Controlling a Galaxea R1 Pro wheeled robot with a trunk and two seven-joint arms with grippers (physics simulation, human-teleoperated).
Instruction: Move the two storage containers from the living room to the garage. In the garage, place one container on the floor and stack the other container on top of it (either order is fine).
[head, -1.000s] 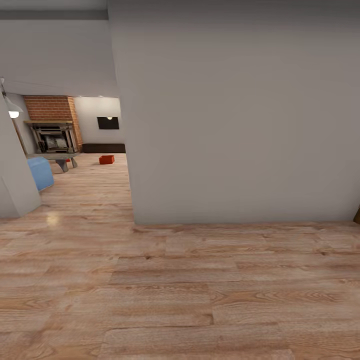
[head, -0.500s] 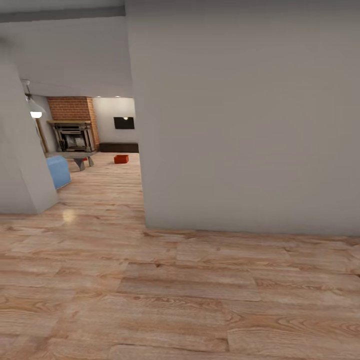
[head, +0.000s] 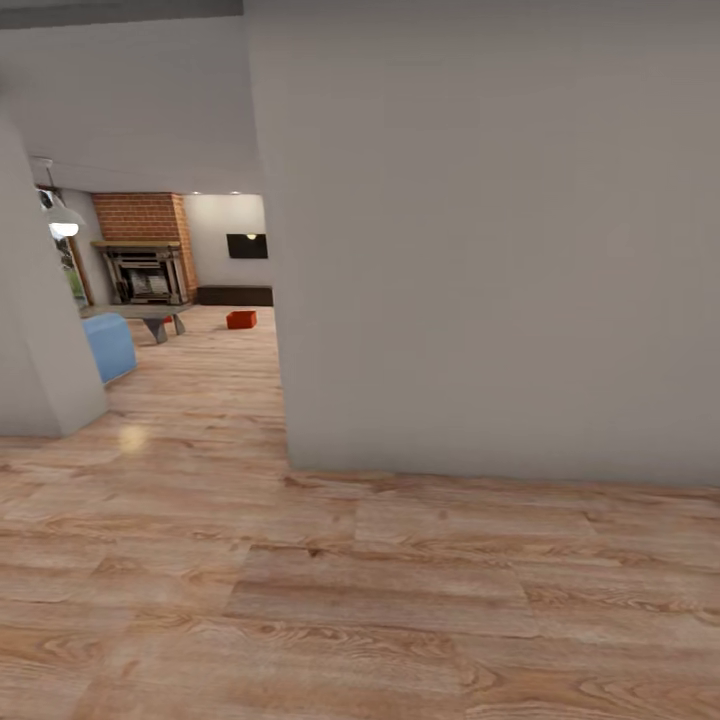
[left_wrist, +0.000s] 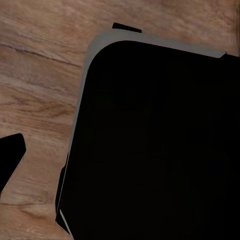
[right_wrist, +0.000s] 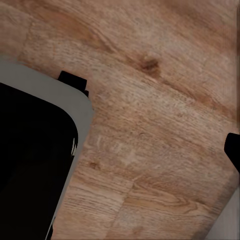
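One orange-red storage container (head: 240, 319) sits far off on the light wood plank floor of the living room (head: 190, 290), seen through the opening left of a grey wall. It lies in front of the dark TV bench and to the right of the brick fireplace. In the left wrist view, a dark fingertip (left_wrist: 11, 159) at the picture's edge hangs over wood planks beside my black base (left_wrist: 160, 145). The right wrist view has a dark fingertip (right_wrist: 233, 150) at its edge, also over bare planks. Nothing is held between the fingers.
A broad grey wall (head: 500, 250) stands close ahead on the right, its corner at the opening. Another grey wall corner (head: 40, 330) bounds the passage on the left. Beyond are a blue sofa end (head: 110, 345), a low table (head: 150, 320), the fireplace (head: 145, 270) and a black wall TV (head: 246, 245).
The whole view has shifted because the camera moved: the opening and the far container now sit further right, and the left wall corner is nearer. The container itself has not moved.
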